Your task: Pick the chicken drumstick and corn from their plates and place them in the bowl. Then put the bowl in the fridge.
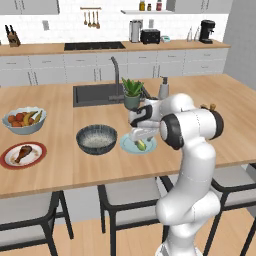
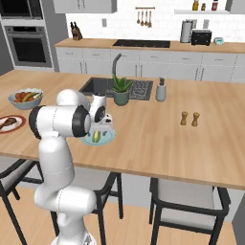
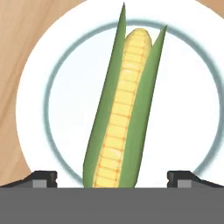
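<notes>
End effector [image 3: 112, 177] wide open, empty, straddling the corn [image 3: 120, 113] on the light blue plate [image 3: 183, 87].
Drop straight, close across the cob mid-length; bowl [image 1: 96, 139] sits just beside on the table [image 1: 60, 170].

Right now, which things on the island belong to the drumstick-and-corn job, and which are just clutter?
Job items:
- corn on the light blue plate, open gripper over it
- chicken drumstick on the red-rimmed plate
- dark ribbed bowl

Clutter:
- fruit bowl
- potted plant
- soap dispenser
- two shakers
- sink
</notes>
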You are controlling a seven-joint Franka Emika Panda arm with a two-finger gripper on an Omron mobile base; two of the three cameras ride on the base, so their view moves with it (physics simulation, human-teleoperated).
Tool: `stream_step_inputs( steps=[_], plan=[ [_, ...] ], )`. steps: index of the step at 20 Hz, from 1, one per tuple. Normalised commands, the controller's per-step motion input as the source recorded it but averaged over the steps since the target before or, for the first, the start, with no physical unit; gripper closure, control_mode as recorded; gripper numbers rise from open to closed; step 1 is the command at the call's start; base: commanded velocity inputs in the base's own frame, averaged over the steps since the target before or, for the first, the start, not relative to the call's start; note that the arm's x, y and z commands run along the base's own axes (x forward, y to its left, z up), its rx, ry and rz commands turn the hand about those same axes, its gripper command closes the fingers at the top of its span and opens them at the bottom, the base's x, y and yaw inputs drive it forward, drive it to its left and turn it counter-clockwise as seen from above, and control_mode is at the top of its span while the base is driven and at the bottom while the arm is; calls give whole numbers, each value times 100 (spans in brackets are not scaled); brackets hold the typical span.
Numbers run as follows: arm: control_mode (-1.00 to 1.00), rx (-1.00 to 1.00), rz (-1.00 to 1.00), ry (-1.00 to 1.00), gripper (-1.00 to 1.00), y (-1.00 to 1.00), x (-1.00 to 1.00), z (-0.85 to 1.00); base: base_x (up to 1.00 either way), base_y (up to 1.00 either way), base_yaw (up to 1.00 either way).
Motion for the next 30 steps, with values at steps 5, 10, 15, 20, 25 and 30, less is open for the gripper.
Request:
stream_step_inputs(
  steps=[5,10,15,20,25,30],
  plan=[
    [-100,0,0,0,-100,1,49,-19,0,0,0],
    [-100,0,0,1,-100,14,7,-31,0,0,0],
    [-100,-1,0,0,100,10,0,-38,0,0,0],
    [-100,0,0,-4,100,0,-12,-6,0,0,0],
    [-100,0,0,-16,100,0,-44,29,0,0,0],
    [-100,0,0,-16,100,0,-56,97,0,0,0]
  ],
)
